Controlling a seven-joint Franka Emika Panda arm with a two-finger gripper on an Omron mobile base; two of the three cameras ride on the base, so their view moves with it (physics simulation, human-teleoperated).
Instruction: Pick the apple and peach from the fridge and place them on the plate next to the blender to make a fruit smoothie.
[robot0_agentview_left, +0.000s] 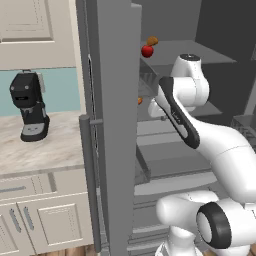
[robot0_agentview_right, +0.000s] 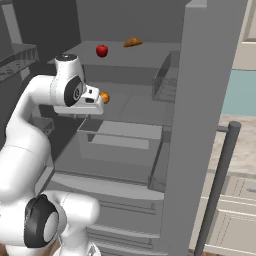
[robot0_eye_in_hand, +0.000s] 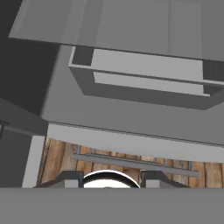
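Pointing down into the open fridge (robot0_agentview_right: 200, 100), the gripper (robot0_eye_in_hand: 111, 178) shows two dark finger tips (robot0_eye_in_hand: 72, 179) standing apart near the hand view's bottom edge, with nothing between them and nothing touched. Below the gripper lie a grey drawer (robot0_eye_in_hand: 144, 83) and wooden floor (robot0_eye_in_hand: 57, 159). The apple (robot0_agentview_right: 102, 50) rests on a shelf above and beyond the hand; the peach (robot0_agentview_right: 104, 97) sits just beside the wrist, one shelf lower.

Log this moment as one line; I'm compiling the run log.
phase: pre-grasp | fridge: open | apple: upper shelf | peach: shelf below | gripper: empty, aimed down
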